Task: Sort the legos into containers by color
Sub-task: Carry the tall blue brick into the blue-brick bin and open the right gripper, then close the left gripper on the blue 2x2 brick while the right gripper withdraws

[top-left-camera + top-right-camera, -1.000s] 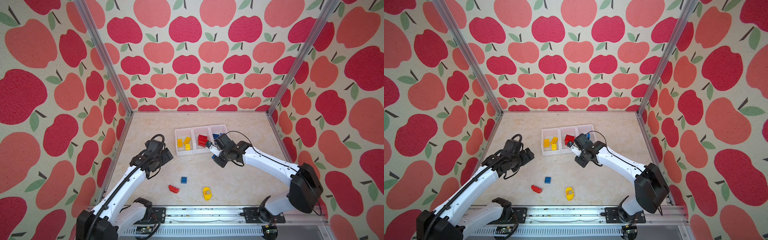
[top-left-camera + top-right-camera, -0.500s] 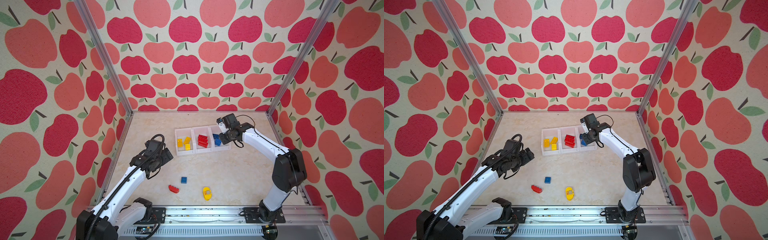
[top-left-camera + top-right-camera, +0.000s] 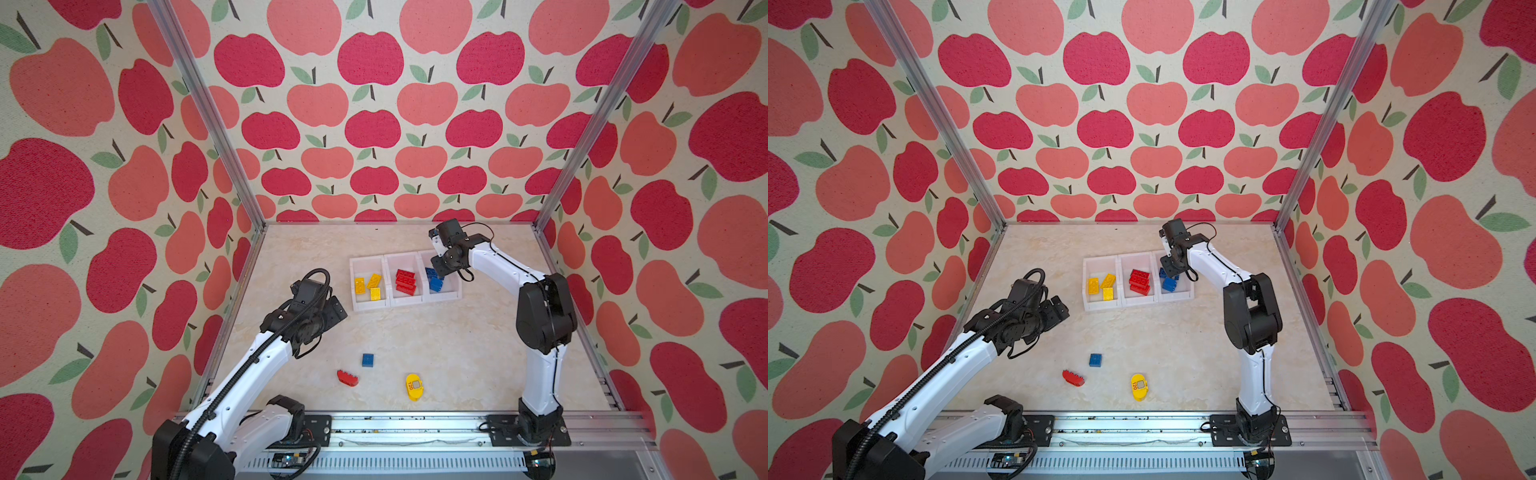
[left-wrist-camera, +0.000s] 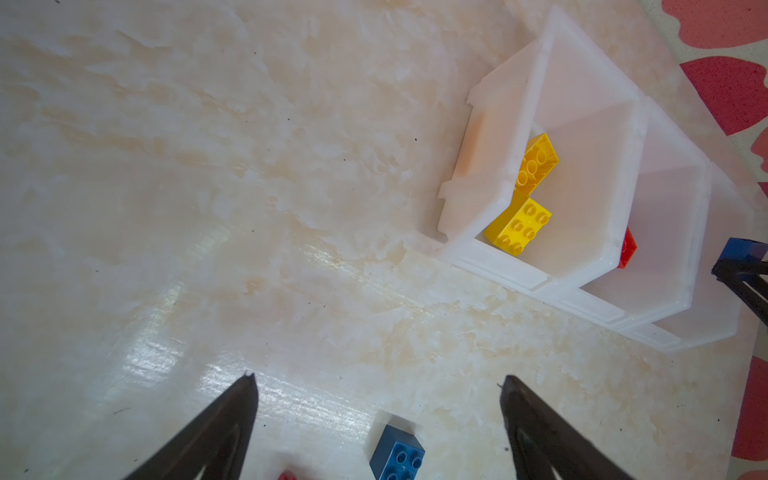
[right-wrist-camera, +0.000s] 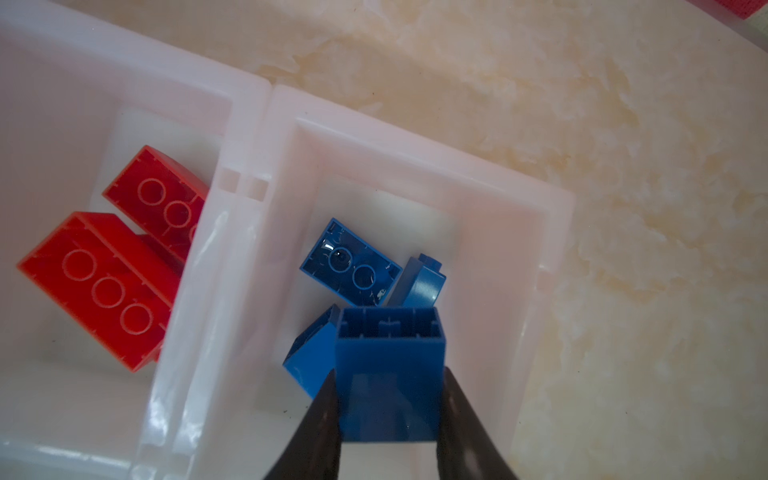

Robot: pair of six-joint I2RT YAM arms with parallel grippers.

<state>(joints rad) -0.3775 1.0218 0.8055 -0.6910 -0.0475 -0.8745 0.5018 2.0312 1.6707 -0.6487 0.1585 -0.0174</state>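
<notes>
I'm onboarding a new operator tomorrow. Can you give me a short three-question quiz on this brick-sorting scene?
1. True or false: the right gripper is shut on a blue brick over the bin of blue bricks.
2. How many pieces lie loose on the table?
3. Which colour does the middle bin hold? A yellow, B red, C blue.
Key: 1 true. 2 three: a small blue brick, a red brick and a yellow piece. 3 B.
</notes>
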